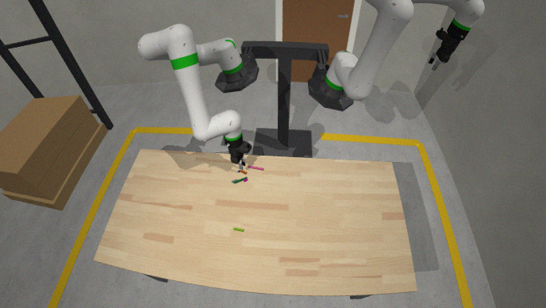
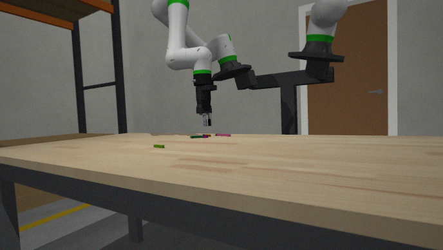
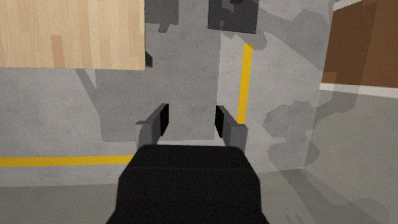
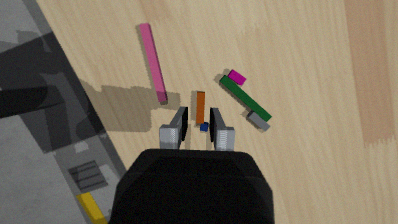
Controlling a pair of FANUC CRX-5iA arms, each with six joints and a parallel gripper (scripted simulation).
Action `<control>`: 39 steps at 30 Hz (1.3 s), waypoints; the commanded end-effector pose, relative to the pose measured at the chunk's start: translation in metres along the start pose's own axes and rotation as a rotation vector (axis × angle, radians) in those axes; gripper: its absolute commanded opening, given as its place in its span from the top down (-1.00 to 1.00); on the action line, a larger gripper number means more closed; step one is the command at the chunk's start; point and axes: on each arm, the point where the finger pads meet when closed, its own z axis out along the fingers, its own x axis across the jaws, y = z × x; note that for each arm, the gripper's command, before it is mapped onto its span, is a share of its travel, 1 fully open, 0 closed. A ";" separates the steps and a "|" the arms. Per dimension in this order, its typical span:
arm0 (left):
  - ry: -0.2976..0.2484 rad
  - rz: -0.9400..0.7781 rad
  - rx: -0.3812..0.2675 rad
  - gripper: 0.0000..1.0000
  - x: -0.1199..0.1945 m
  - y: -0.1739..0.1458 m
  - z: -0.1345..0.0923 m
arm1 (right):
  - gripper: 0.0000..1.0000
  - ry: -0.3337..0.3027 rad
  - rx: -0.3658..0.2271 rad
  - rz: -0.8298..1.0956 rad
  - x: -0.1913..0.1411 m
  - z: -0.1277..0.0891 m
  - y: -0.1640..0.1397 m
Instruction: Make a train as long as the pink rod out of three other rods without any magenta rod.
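My right gripper [image 4: 198, 117] [image 2: 207, 122] is partly open and empty, above the orange rod [image 4: 200, 102] [image 1: 243, 172]. The small blue rod [image 4: 204, 127] lies at the orange rod's near end, slightly offset; I cannot tell whether they touch. The pink rod [image 4: 153, 62] [image 1: 255, 167] [image 2: 223, 134] lies apart. A dark green rod [image 4: 245, 98] [image 1: 240, 180] has the magenta rod [image 4: 237, 77] beside one end and the grey rod [image 4: 258, 121] along its other end. The lime rod [image 1: 238, 229] [image 2: 159, 146] lies alone. My left gripper [image 3: 192, 114] [image 1: 434, 64] is open and empty, away from the table.
The wooden table [image 1: 337, 222] [image 2: 290, 167] bears all the rods. The pink, orange and blue rods lie near its edge on the robot stand [image 1: 283, 99] side. The lime rod lies far from the others. Cardboard boxes [image 1: 40, 139] stand off the table's left side.
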 end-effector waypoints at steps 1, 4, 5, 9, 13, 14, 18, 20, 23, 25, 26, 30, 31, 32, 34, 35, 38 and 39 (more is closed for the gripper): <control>0.000 0.000 -0.002 -1.00 0.000 0.000 -0.001 | -0.07 0.001 0.000 0.000 0.001 0.003 0.000; 0.000 0.000 -0.002 -1.00 0.000 0.000 -0.001 | -0.07 0.001 0.000 0.000 0.001 0.007 0.000; 0.000 0.000 -0.002 -1.00 0.000 0.000 -0.001 | -0.07 0.001 0.000 0.000 0.001 0.009 0.000; 0.000 0.000 -0.002 -1.00 0.000 0.000 -0.001 | -0.07 0.001 0.000 0.000 0.001 0.015 0.000; 0.000 0.000 -0.002 -1.00 0.000 0.000 -0.001 | -0.07 0.001 0.000 0.000 0.001 0.021 0.000; 0.000 0.000 -0.002 -1.00 0.000 0.000 -0.001 | -0.07 0.001 0.000 0.000 0.001 0.023 0.000; 0.000 0.000 -0.002 -1.00 0.000 0.000 -0.001 | -0.07 0.001 0.000 0.000 0.001 0.025 0.000; 0.000 0.000 -0.002 -1.00 0.000 0.000 -0.001 | -0.07 0.001 0.000 0.000 0.002 0.027 0.000; 0.000 0.000 -0.002 -1.00 0.000 0.000 -0.001 | -0.07 0.001 0.000 0.000 0.002 0.030 0.000; 0.000 0.000 -0.002 -1.00 0.000 0.000 -0.001 | -0.07 0.001 0.000 0.000 0.002 0.032 0.000; 0.000 0.000 -0.002 -1.00 0.000 0.000 -0.001 | -0.07 0.001 0.000 0.000 0.002 0.032 0.000; 0.000 0.000 -0.002 -1.00 0.000 0.000 -0.001 | -0.07 0.001 0.000 0.000 0.002 0.034 0.000; 0.000 0.000 -0.002 -1.00 0.000 0.000 -0.001 | -0.07 0.001 0.000 0.000 0.002 0.034 0.000; 0.000 0.000 -0.002 -1.00 0.000 0.000 -0.001 | -0.07 0.001 0.000 0.000 0.002 0.034 0.000; 0.000 0.000 -0.002 -1.00 0.000 0.000 -0.001 | -0.07 0.001 0.000 0.000 0.002 0.035 0.000; 0.000 0.000 -0.002 -1.00 0.000 0.000 -0.001 | -0.07 0.001 0.000 0.000 0.002 0.035 0.000; 0.000 0.000 -0.002 -1.00 0.000 0.000 -0.001 | -0.07 0.001 0.000 0.000 0.002 0.035 0.000; 0.000 0.000 -0.002 -1.00 0.000 0.000 -0.001 | -0.07 0.001 0.000 0.000 0.002 0.035 0.000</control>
